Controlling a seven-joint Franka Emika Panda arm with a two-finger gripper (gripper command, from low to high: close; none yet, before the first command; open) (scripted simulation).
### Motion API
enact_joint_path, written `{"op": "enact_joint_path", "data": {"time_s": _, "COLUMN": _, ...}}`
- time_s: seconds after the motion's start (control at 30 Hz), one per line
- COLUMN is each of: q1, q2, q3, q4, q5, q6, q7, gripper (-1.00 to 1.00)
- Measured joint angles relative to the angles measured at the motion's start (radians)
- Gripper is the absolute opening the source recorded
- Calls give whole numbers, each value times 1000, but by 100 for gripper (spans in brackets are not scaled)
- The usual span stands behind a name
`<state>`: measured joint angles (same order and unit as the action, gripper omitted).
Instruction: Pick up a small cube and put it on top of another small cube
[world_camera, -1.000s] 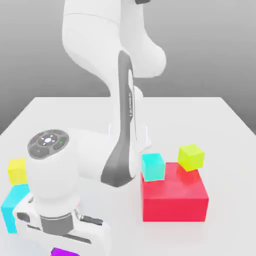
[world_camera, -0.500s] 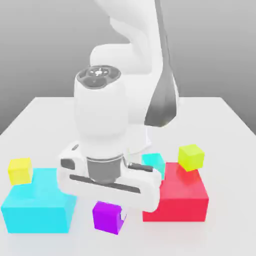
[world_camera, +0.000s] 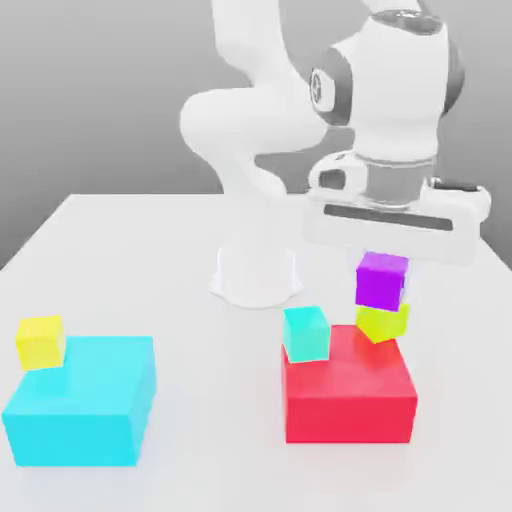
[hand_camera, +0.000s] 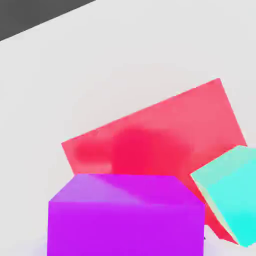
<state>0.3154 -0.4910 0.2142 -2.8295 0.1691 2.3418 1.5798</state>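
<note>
Your hand (world_camera: 385, 270) grips the purple cube (world_camera: 382, 281), which hangs from it directly above the lime cube (world_camera: 382, 322); the two appear to touch or nearly touch, and you cannot tell which from the exterior view. The purple cube is held there, judged from the task, so that opening the hand leaves it stacked squarely. The lime cube rests tilted at the far edge of the big red block (world_camera: 348, 397), at about 1 o'clock from that block's centre in the exterior view, so the stack may be unsteady. A small cyan cube (world_camera: 306, 333) leans on the red block at about 11 o'clock. At 9 o'clock lies a big cyan block (world_camera: 80, 415) with a small yellow cube (world_camera: 40, 342) against it. No container stands on the tabletop (world_camera: 210, 320).
</note>
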Motion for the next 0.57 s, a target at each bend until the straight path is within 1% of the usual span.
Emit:
{"op": "enact_joint_path", "data": {"time_s": 0.1, "q1": 57, "q2": -115, "q3": 53, "q4": -69, "q5": 45, "q6": -43, "q7": 81, "gripper": -100}}
{"op": "enact_joint_path", "data": {"time_s": 0.13, "q1": 66, "q2": -118, "q3": 65, "q4": -85, "q5": 55, "q6": -28, "q7": 94, "gripper": -100}}
{"op": "enact_joint_path", "data": {"time_s": 0.3, "q1": 68, "q2": 16, "q3": 104, "q4": -143, "q5": 76, "q6": 163, "q7": 107, "gripper": -100}}
{"op": "enact_joint_path", "data": {"time_s": 0.33, "q1": 67, "q2": 41, "q3": 109, "q4": -151, "q5": 78, "q6": 197, "q7": 108, "gripper": 100}}
{"op": "enact_joint_path", "data": {"time_s": 0.53, "q1": 66, "q2": 54, "q3": 111, "q4": -155, "q5": 78, "q6": 213, "q7": 108, "gripper": 100}}
{"op": "enact_joint_path", "data": {"time_s": 0.57, "q1": 66, "q2": 44, "q3": 110, "q4": -152, "q5": 77, "q6": 199, "q7": 109, "gripper": 100}}
